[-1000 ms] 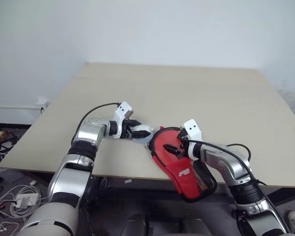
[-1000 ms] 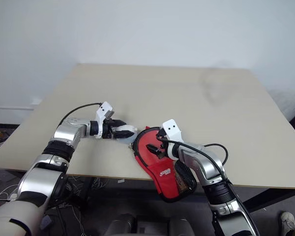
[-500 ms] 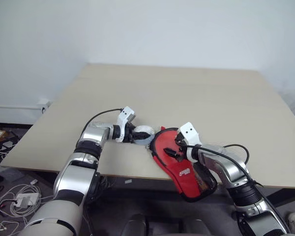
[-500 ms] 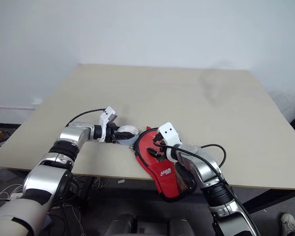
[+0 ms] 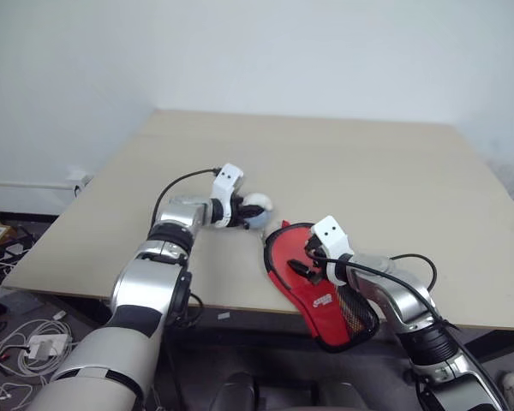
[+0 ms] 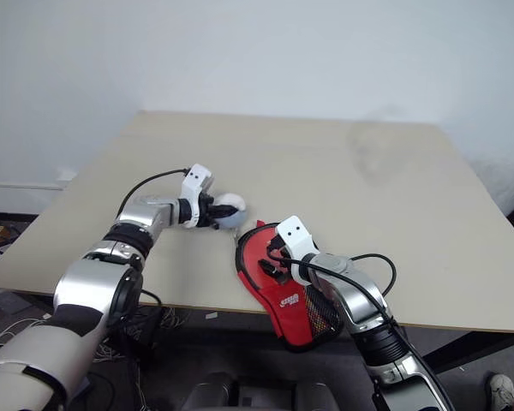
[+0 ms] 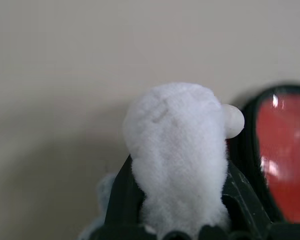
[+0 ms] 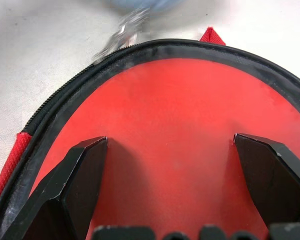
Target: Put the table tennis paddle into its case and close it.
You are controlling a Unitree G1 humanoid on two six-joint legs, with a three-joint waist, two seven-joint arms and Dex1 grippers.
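Note:
The case (image 5: 301, 276) lies at the table's front edge, red face up, with its mesh handle end (image 5: 353, 315) hanging over the edge. My right gripper (image 5: 298, 264) stands open on the red face (image 8: 180, 115), both fingertips (image 8: 96, 148) resting on it. Just left of the case's round end, my left gripper (image 5: 242, 213) is shut on a small pale fluffy rounded object (image 7: 177, 150), held slightly above the table. A blurred metal zip pull (image 8: 121, 36) shows by the case's black rim. The paddle is hidden.
The beige table (image 5: 343, 171) stretches wide behind both arms. Its front edge (image 5: 231, 301) runs just under the case. Cables and a power strip (image 5: 34, 347) lie on the floor at the left.
My left gripper has shut on the pale fluffy object and carried it up and away from me, toward the case's far end. The right gripper has stayed open on the red face.

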